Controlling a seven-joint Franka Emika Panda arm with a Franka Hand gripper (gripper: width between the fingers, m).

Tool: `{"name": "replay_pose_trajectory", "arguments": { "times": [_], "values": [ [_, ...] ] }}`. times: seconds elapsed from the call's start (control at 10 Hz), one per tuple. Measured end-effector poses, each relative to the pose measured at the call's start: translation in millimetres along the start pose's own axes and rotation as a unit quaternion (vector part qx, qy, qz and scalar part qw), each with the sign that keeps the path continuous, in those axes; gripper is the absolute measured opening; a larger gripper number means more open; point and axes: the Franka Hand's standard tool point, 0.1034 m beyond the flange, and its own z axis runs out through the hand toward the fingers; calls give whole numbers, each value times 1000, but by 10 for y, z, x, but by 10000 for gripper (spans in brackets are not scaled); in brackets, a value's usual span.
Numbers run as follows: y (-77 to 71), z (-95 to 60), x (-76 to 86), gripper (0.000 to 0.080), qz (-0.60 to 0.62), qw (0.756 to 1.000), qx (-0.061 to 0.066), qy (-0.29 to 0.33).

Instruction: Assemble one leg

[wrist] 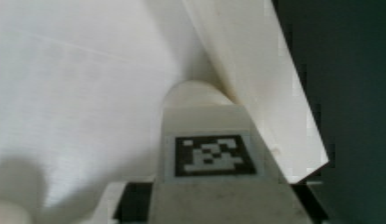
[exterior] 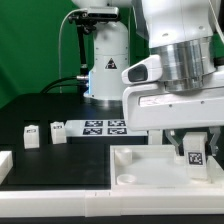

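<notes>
White leg (exterior: 194,155) is clamped upright between the fingers (exterior: 179,141), closed onto it, above the tabletop (exterior: 150,166) near its edge.

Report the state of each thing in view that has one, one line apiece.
end effector: shut on the leg.
leg: gripped, tag face showing, over the tabletop's corner; cannot tell whether it is seated.
tabletop: lying flat.
corner socket: empty.
three loose legs: standing upright, apart, ungripped.
marker board: flat on the table.
</notes>
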Motion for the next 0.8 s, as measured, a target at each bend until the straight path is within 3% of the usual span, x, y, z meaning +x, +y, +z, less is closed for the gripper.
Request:
{"name": "replay_pose_trajectory", "arguments": {
  "times": [0.3, 0.5, 0.8],
  "values": [
    [-5, 12, -14, 291, 199, 980, 5, -4],
    [-21, 29, -38, 291, 338, 941, 9, -10],
    [-28, 32, -41, 300, 395, 918, 13, -15]
  ]
}}
